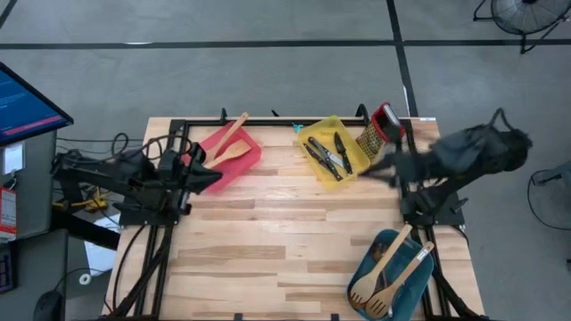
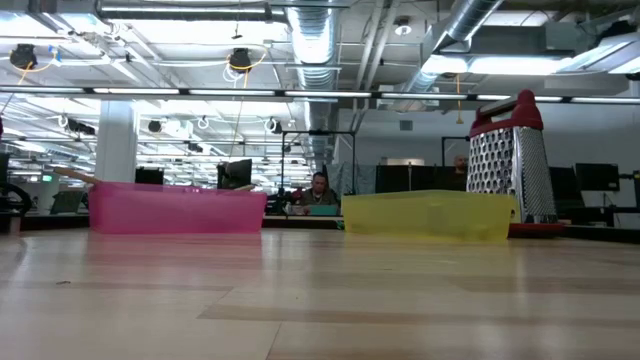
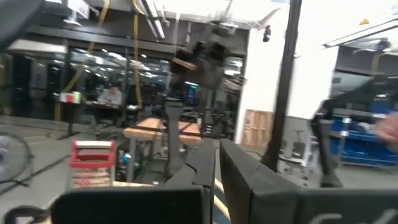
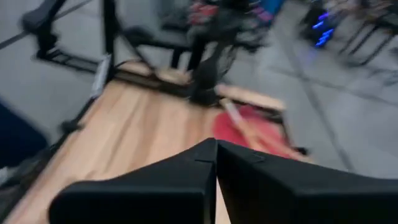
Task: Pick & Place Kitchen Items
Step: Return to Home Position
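Two pale wooden spatulas (image 1: 230, 147) lie in the red tray (image 1: 252, 153) at the far left. Dark-handled knives lie in the yellow tray (image 1: 314, 134) at the far middle. Wooden turners (image 1: 385, 278) lie in the teal tray (image 1: 364, 266) at the near right. My left gripper (image 1: 214, 176) hovers shut beside the red tray's near end, its fingers (image 3: 205, 171) together with nothing between them. My right gripper (image 1: 379, 169), raised and blurred, is shut (image 4: 216, 155) and empty near the yellow tray's right end.
A steel box grater (image 1: 382, 127) with a red top stands at the far edge, right of the yellow tray, and shows upright in the low view as the grater (image 2: 510, 160). Bare wooden tabletop (image 1: 285, 241) lies between the trays. A monitor (image 1: 27, 102) stands off the table's left.
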Robot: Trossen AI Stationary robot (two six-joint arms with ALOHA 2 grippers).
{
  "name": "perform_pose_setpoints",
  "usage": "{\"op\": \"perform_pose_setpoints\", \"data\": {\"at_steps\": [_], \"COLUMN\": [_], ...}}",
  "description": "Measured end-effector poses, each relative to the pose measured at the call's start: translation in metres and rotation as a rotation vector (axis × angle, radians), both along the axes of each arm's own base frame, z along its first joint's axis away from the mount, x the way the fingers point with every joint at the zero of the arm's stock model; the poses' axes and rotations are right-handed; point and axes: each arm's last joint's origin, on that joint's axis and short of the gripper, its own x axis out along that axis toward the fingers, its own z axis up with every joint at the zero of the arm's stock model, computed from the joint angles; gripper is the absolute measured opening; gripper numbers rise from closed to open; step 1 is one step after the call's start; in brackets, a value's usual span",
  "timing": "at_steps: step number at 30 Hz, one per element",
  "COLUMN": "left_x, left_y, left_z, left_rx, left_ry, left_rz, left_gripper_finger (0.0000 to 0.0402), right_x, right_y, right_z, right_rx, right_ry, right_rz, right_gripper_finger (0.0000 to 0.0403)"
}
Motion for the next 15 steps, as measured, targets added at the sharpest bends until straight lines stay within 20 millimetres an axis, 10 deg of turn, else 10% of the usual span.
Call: {"op": "perform_pose_setpoints", "data": {"at_steps": [15], "left_x": [0.000], "left_y": [0.013], "left_z": [-0.009], "left_rx": [0.033], "left_ry": [0.098], "left_rz": [-0.195], "left_gripper_finger": [0.0001], "right_x": [-0.044], "right_y": [-0.046], "right_z": [-0.094], "right_rx": [0.152], "right_ry": [-0.273], "right_rz": [-0.076], "right_gripper_finger": [0.0012]}}
